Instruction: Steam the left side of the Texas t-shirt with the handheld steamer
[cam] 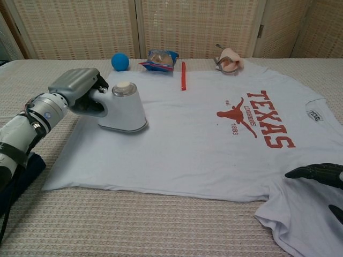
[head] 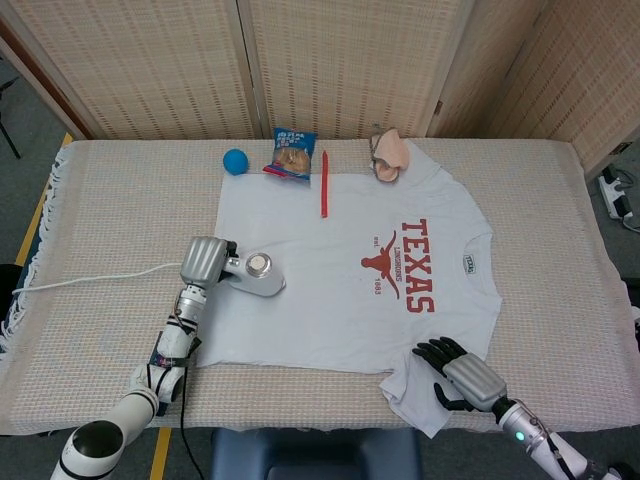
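Observation:
A white Texas t-shirt [head: 340, 270] [cam: 203, 139] with a red longhorn print lies flat on the table, collar to the right. My left hand [head: 203, 262] [cam: 77, 85] grips the handle of the white handheld steamer [head: 257, 275] [cam: 122, 108], whose base rests on the shirt's left part near the hem. My right hand [head: 455, 372] [cam: 321, 176] rests with dark fingers spread on the shirt's near sleeve at the front right, holding nothing.
Along the shirt's far edge lie a blue ball [head: 235, 161], a snack packet [head: 292, 152], a red stick [head: 324, 184] and a pink object [head: 390, 155]. A white cord [head: 90, 280] trails left from the steamer. A dark blue box [cam: 19, 176] sits near my left forearm.

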`<state>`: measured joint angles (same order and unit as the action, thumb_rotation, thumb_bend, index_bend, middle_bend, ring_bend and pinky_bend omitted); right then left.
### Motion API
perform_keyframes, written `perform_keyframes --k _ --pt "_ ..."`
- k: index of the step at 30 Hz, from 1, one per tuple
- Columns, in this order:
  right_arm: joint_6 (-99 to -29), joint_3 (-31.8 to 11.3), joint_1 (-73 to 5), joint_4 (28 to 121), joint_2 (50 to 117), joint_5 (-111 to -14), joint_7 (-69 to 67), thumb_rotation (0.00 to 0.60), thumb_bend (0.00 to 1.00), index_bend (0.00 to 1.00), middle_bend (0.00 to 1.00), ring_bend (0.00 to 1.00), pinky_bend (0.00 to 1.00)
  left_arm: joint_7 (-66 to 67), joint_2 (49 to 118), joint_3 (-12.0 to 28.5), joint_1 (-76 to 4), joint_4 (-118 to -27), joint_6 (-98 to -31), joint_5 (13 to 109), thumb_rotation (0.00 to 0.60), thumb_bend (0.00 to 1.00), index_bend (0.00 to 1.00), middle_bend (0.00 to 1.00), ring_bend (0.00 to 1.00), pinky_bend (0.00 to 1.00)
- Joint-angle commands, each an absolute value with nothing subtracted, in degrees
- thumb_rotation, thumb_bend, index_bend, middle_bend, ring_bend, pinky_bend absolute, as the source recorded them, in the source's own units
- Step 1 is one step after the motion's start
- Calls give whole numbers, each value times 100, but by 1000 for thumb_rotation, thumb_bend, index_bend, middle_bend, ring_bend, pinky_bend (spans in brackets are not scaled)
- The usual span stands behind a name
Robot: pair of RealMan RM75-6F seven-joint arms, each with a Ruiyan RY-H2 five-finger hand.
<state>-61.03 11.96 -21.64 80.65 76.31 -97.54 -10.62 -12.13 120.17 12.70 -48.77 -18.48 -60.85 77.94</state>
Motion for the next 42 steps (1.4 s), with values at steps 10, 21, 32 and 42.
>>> perform_keyframes --k 10,21,32,42 --pt "-6108 1187 -2181 8135 7644 -9761 -1014 373 701 0 49 0 0 -1302 11705 423 -4546 -2191 -6562 8591 600 399 916 981 820 719" --pt "-6151 1219 -2157 8175 7619 -9779 -987 373 701 0 49 0 0 -1157 11015 -56 -4293 -3592 -7039 9122 600 399 916 980 820 719" --pt "-6204 1228 -2144 8156 7621 -9808 -1017 372 702 0 49 0 0 -359 10440 -279 -4175 -4968 -7249 9475 600 400 916 980 819 718" --pt "-6293 1229 -2102 8137 7563 -9799 -1063 371 701 0 49 0 0 -667 10226 421 -4174 -4938 -7035 8807 600 400 916 980 817 718"
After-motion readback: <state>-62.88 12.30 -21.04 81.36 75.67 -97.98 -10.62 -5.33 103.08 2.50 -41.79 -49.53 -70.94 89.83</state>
